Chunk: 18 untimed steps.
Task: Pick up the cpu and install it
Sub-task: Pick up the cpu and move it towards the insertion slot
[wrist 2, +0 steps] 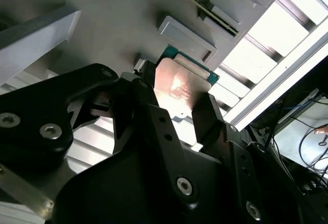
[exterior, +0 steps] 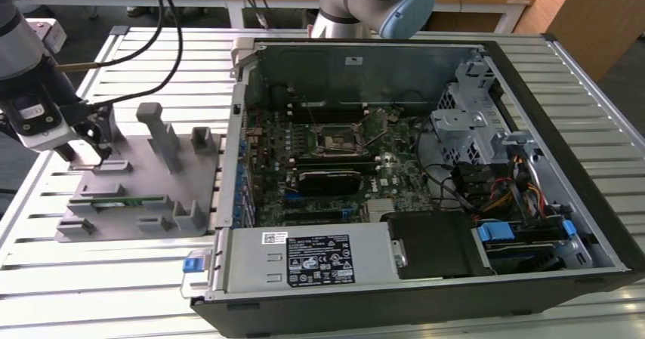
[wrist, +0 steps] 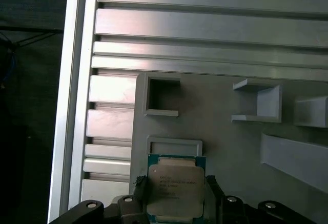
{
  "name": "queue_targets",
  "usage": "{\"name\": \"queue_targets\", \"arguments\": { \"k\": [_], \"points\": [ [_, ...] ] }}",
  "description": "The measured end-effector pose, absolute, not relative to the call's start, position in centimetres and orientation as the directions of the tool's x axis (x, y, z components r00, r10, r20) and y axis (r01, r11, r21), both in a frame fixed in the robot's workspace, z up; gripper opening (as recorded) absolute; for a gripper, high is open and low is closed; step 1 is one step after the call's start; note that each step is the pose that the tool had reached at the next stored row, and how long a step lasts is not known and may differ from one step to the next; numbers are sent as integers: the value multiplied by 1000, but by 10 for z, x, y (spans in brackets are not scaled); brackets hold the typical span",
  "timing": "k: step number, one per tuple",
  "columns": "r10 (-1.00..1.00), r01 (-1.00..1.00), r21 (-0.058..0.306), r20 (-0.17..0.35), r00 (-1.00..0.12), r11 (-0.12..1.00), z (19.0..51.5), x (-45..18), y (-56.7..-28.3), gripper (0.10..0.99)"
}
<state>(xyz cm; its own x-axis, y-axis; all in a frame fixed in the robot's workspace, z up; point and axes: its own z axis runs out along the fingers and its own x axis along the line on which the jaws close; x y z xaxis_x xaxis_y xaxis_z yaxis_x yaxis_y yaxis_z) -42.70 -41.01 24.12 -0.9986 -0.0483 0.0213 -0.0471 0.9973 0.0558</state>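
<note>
Cpu: I see the cpu (wrist: 177, 185) lid up and flat over the grey parts tray (exterior: 141, 226) — kept level, I judge, so it seats squarely later.
Fingers: the fingers (wrist 2: 205, 112) are spread only to the chip's width, pinching two opposite edges and leaving the lid bare.
Gripper: the gripper (exterior: 86, 154) sits at 9 o'clock of the open computer case (exterior: 564, 90) in the exterior view, low over the tray on the slatted surface (exterior: 101, 278).
Socket: the socket (exterior: 336, 137) is well apart from the cpu — unfilled, I judge.

On my screen, an open computer case (exterior: 403, 71) lies on the slatted table (exterior: 101, 278), motherboard (exterior: 398, 146) exposed; beside it, a grey holder (exterior: 141, 180) carries a green memory stick (exterior: 116, 201).
</note>
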Motion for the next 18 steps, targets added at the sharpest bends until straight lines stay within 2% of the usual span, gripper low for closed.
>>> {"name": "queue_targets", "arguments": {
  "k": [18],
  "points": [
    [-48,-47,56,21,-999,997,261,-427,-410,529]
  ]
}}
